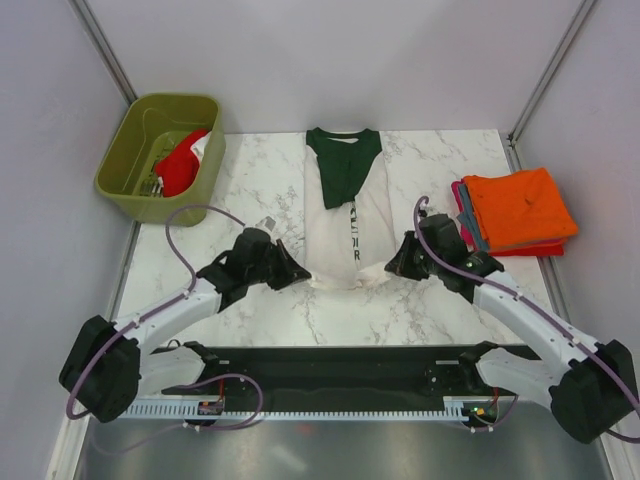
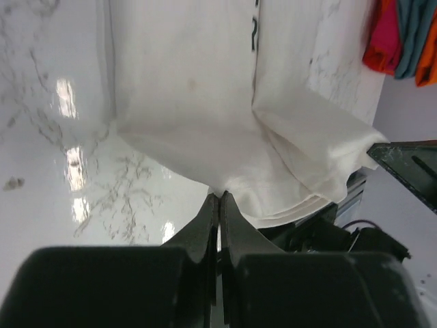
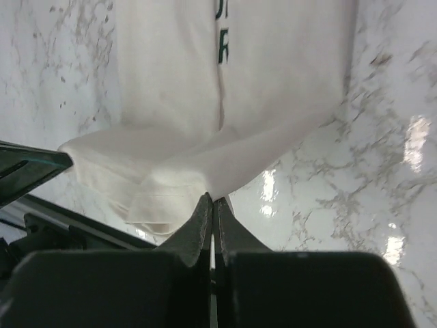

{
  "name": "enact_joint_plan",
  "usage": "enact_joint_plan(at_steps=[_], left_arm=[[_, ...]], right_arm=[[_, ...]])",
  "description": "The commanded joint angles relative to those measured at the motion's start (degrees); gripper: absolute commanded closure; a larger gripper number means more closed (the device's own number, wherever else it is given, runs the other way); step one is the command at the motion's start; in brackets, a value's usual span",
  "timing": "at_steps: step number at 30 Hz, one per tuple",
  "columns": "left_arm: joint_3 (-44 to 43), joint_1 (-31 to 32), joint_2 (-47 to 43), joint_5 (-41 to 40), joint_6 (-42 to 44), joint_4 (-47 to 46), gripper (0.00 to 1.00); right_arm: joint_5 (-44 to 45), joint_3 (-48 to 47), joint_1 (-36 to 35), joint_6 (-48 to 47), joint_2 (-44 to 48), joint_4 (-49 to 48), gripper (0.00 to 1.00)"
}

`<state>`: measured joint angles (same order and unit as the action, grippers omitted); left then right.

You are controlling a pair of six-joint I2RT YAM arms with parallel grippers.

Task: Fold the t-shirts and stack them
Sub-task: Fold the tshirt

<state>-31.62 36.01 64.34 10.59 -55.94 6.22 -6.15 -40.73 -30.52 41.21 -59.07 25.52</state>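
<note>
- Cream t-shirt (image 1: 350, 235): laid lengthwise at the centre of the table (image 1: 250, 310), narrowed, with the hem nearest.
- Left gripper (image 1: 297, 270) and right gripper (image 1: 393, 264): jaws pinched on the near hem corners, probably so that the hem can be carried far.
- Folded stack (image 1: 518, 210): placed at the right, probably as the destination.

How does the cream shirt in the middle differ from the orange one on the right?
The cream shirt lies as a long narrow strip; the orange shirt is a compact folded rectangle. The cream shirt is pinched at its near hem by the left gripper and right gripper; the orange shirt is untouched. Both are cloth t-shirts.
</note>
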Motion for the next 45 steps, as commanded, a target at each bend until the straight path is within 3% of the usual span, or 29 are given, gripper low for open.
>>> enact_joint_plan(at_steps=[1, 7, 19, 45], left_arm=[[-5.9, -5.5, 3.24, 4.87, 3.2, -1.12, 0.98], [-15.31, -12.01, 13.7, 5.5, 4.7, -1.73, 0.98], [-32.53, -16.49, 34.7, 8.92, 4.44, -5.78, 0.98], [-52.32, -19.84, 49.74, 10.85, 4.53, -5.6, 0.98]], right_arm=[[-0.34, -5.93, 5.2, -3.94, -5.5, -0.02, 1.0], [-3.68, -14.89, 13.55, -6.67, -17.8, -2.84, 1.0], [-5.62, -30.45, 17.86, -7.2, -36.98, -5.3, 1.0], [-12.39, -53.66, 23.4, -6.67, -58.0, -5.3, 1.0]])
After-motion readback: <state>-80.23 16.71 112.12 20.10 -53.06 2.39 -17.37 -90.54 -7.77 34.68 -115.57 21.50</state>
